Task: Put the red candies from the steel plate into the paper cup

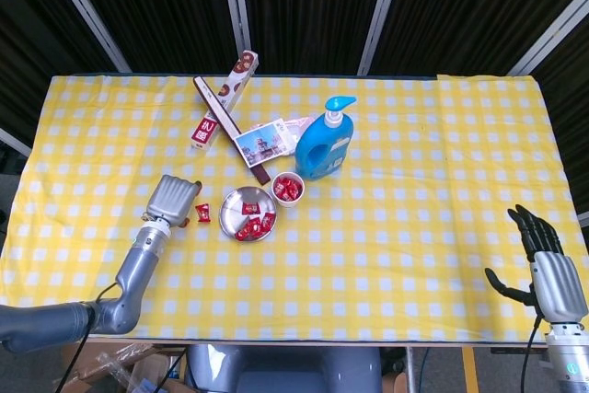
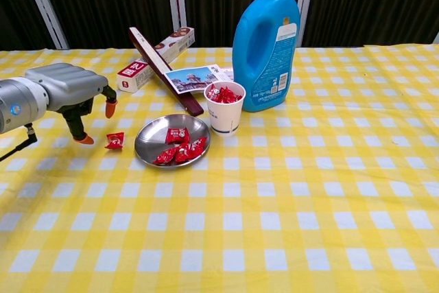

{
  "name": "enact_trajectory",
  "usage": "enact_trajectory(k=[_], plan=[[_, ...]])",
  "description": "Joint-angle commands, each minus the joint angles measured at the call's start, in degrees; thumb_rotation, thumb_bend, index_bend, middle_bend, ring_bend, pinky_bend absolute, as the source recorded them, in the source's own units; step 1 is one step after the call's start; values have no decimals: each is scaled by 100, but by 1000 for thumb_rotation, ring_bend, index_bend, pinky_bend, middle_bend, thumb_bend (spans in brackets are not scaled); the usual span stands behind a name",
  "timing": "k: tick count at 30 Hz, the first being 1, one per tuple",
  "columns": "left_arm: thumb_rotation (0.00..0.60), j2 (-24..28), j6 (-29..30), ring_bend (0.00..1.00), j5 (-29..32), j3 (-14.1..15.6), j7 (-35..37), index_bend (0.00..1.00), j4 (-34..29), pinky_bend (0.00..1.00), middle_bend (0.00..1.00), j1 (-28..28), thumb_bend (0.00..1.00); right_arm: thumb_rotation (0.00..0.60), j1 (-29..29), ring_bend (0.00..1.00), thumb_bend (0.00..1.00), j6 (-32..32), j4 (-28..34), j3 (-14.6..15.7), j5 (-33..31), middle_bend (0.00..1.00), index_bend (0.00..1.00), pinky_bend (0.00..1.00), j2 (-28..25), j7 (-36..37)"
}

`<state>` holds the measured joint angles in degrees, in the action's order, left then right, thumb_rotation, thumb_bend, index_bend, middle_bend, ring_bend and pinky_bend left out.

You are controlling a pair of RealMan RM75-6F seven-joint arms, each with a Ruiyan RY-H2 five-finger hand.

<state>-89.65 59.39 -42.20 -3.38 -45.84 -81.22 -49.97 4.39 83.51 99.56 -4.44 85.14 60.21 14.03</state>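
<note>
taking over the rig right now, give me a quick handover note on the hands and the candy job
Left hand: holds nothing, fingers pointing down, hovering just left of a stray red candy that lies on the tablecloth beside the plate.
Right hand: open and idle at the table's near right edge, seen only in the head view.
Steel plate: a few red candies lie in it.
Paper cup: upright just right of the plate, in front of the blue bottle, with red candies already showing at its rim.
Left to do: move the plate's candies into the cup, and probably the stray one.
</note>
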Motion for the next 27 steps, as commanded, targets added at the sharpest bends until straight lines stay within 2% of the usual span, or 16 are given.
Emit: enact_trajectory(k=[1,4,5,6,7,9,18,24,27], plan=[[600,-64,-41,1000,58,-32,-57,402,63,1000,976,-27,202,600,3,0,336,0,10,-6,-3,0,0,0,-7,2],[600,-148,-88,1000,126,-65,-95,405,145,1000,976,-44,203,600,-2,0,336,3,18,-7,-12,0,0,0,-12,1],[600,-177,-106,1000,145,-67,-112,406,175,1000,976,-50,204,600,223,0,335,-220,331,81,303,0,0,0,282,-262],[600,-207,-122,1000,160,-65,-133,407,210,1000,976,-56,205,600,-26,0,336,27,568,340,457,0,0,0,416,-692],[600,-239,-138,1000,175,-65,-151,407,247,1000,976,-61,207,600,-245,0,336,286,217,335,242,0,0,0,255,-377],[600,-301,-174,1000,206,-73,-167,409,306,1000,976,-69,224,600,-109,0,336,136,-174,223,224,0,0,0,94,209],[600,-480,-248,1000,165,-104,-158,422,464,1000,977,-85,300,600,-79,0,336,112,-191,159,160,0,0,0,127,127],[600,-579,-287,1000,134,-99,-138,426,526,1000,977,-75,313,600,-81,0,336,110,-204,137,119,0,0,0,139,101],[600,-623,-299,1000,125,-90,-130,468,553,1000,979,-57,343,600,-79,0,336,107,-199,135,125,0,0,0,145,81]])
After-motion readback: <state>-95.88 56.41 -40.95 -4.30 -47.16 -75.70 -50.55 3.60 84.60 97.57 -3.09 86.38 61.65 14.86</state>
